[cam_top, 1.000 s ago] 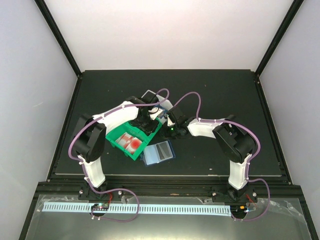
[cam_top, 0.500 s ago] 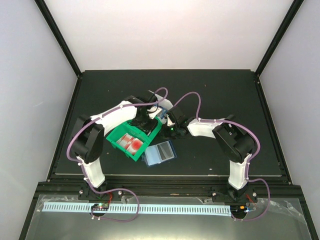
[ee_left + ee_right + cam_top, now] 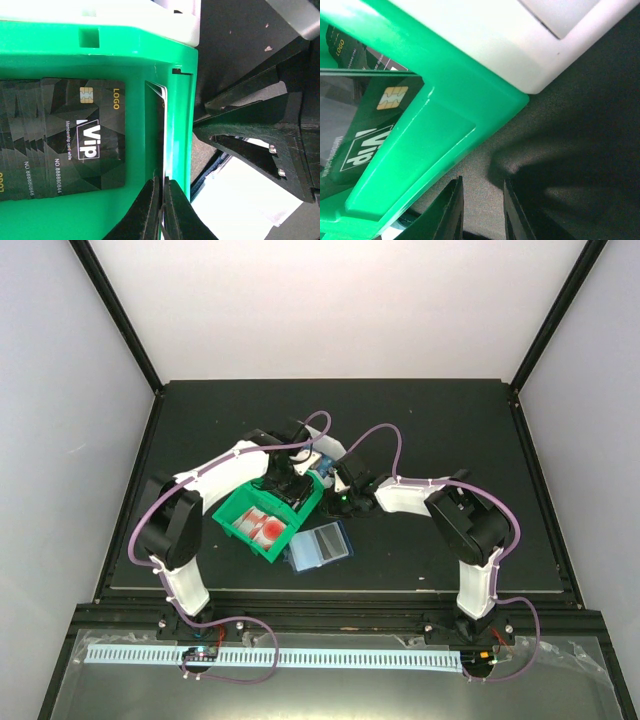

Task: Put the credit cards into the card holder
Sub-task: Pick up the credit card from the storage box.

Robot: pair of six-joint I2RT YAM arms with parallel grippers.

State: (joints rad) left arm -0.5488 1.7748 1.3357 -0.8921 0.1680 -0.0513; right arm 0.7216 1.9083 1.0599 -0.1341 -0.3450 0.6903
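While the left pincer (image 3: 161,184) is clenched on the thin edge of one of the credit cards (image 3: 163,120), which stands upright against the inner wall of the green bin (image 3: 180,100), we see a black stack (image 3: 82,135) lying flat at the left of the frame. From above, the card holder (image 3: 318,545) lies open on the counter (image 3: 450,420), just beside the bin's lower right. Our right pincer (image 3: 482,189) hovers slightly parted, grasping nothing, by the bin's corner.
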